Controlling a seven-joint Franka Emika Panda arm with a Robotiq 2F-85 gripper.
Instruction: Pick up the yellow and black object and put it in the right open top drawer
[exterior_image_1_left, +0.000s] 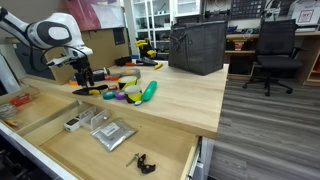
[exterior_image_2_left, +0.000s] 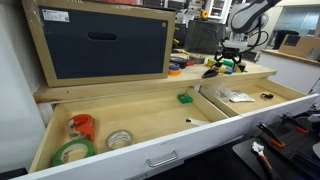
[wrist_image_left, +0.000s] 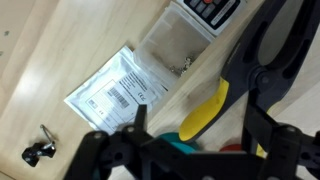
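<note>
My claw (exterior_image_1_left: 85, 78) hangs open over the clamp (wrist_image_left: 250, 75). It looks light and stiff, its plastic slick; I'd pinch across both yellow handles.

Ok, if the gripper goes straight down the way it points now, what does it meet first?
Most likely the gripper meets the yellow and black object, which the wrist view shows right ahead between the open fingers. The gap above it is hard to judge.
</note>
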